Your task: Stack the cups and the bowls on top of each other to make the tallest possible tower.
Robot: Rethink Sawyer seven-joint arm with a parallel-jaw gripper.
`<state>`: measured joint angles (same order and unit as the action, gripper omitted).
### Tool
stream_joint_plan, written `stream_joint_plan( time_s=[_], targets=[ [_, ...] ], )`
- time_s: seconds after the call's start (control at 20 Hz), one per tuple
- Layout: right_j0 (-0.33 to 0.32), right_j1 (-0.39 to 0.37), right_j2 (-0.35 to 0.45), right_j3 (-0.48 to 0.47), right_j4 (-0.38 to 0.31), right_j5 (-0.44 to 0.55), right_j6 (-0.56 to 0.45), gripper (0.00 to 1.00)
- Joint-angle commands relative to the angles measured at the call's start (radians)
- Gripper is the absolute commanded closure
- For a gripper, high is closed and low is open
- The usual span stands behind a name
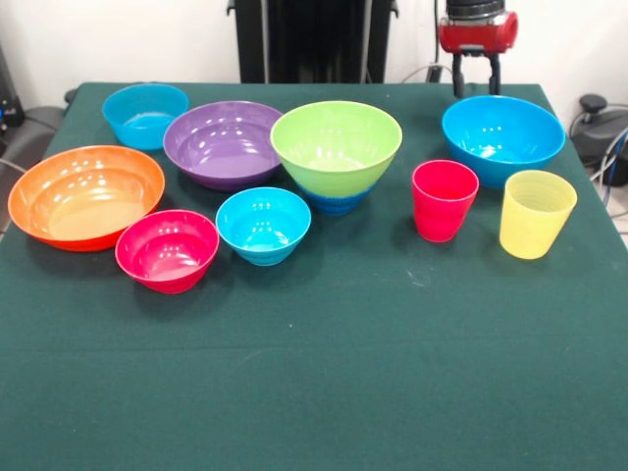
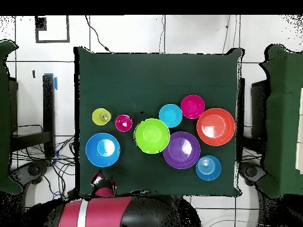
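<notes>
No readable text, label, brand, number or sign anywhere in either view.

A: What's on the green-clothed table (image 1: 324,392)?
B: Nearest the jaws a bright blue bowl (image 1: 502,137), red cup (image 1: 444,199), yellow cup (image 1: 536,213). Farther off: lime bowl (image 1: 336,145) on a dark blue one, purple (image 1: 224,143), cyan (image 1: 263,224), pink (image 1: 167,249), orange (image 1: 86,195)
</notes>
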<state>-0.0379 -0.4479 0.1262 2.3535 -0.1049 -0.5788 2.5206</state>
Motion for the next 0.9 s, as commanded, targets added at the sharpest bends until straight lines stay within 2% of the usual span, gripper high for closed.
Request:
stream_joint_plan(
  time_s=[0.05,0.2,0.35,0.5,0.9],
  targets=[
    [-0.028,0.089,0.091,-0.046,0.013,-0.05,0.233,0.0],
    [-0.061,0.045,0.12,-0.021,-0.004,-0.008,0.221,0.0],
    [-0.091,0.053,0.132,-0.024,-0.034,0.005,0.198,0.0],
    [-0.087,0.063,0.126,-0.022,-0.037,-0.013,0.189,0.0],
    [-0.044,-0.001,0.148,0.046,0.02,-0.015,0.222,0.0]
  ],
)
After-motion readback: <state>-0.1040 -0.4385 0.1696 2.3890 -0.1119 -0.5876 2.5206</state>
